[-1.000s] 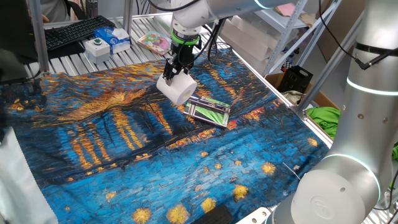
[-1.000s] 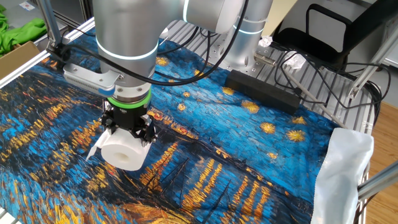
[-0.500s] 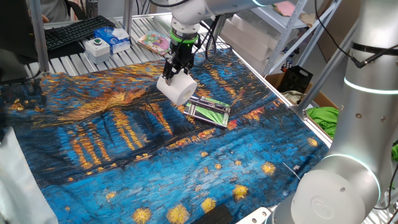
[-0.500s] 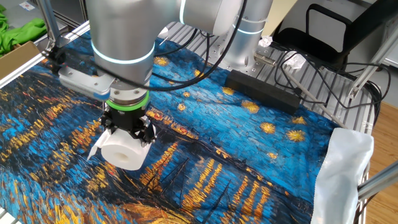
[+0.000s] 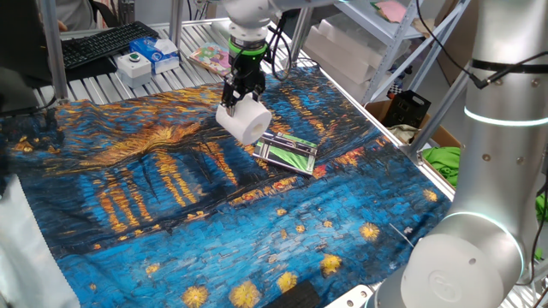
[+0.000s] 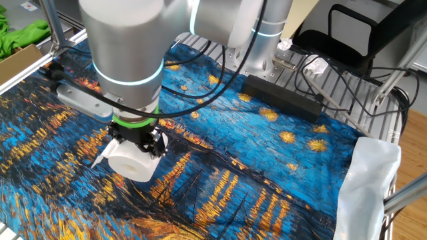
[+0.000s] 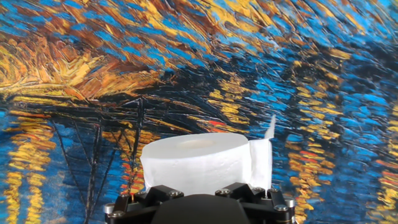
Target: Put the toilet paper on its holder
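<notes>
The toilet paper point(image 5: 245, 123) is a plump white roll that hangs tilted just above the painted blue-and-gold cloth, with my gripper point(image 5: 241, 103) shut on it from above. In the other fixed view the roll point(image 6: 132, 161) shows its hollow core, and the gripper point(image 6: 137, 144) clasps its top. The hand view has the roll point(image 7: 196, 160) right in front of the hand, a loose paper flap sticking up on its right side. The holder point(image 5: 288, 152), green-striped with silver edges, lies flat on the cloth just right of and below the roll, not touching it.
A keyboard point(image 5: 107, 44), a blue-and-white box point(image 5: 159, 53) and a pink-and-yellow booklet point(image 5: 211, 57) sit at the back of the table. A black power strip point(image 6: 283, 97) lies on the cloth near the arm's base. A carton with green cloth point(image 5: 444, 162) stands off the right edge.
The arm's wrist has swung slightly to the left above the roll. The roll has barely shifted and stays gripped; the holder has not moved.
</notes>
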### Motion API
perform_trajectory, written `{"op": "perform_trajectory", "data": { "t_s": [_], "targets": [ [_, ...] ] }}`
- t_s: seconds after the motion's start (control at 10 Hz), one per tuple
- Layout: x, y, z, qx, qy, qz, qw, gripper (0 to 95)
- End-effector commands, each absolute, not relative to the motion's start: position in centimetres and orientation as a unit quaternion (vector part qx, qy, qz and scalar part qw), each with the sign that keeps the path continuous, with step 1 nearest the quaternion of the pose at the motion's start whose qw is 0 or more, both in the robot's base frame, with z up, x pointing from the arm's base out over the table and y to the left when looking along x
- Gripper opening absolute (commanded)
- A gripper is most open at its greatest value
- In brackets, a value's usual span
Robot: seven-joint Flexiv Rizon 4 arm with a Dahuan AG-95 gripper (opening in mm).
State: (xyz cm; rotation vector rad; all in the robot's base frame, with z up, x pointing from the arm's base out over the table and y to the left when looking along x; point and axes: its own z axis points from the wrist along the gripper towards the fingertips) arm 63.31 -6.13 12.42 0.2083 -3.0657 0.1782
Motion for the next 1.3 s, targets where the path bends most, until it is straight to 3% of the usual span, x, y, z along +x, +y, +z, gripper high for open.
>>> {"op": "perform_trajectory", "data": {
  "t_s": [0.1,0.3,0.6,1.3],
  "targets": [
    [63.2,-6.2,12.5,0.068,-0.995,0.058,0.032,0.0],
    [63.2,-6.2,12.5,0.069,-0.995,0.06,0.03,0.0],
    [64.2,-5.9,10.3,0.074,-0.995,0.057,0.02,0.0],
    [66.3,-7.8,9.4,0.121,-0.991,0.051,0.011,0.0]
  ]
}}
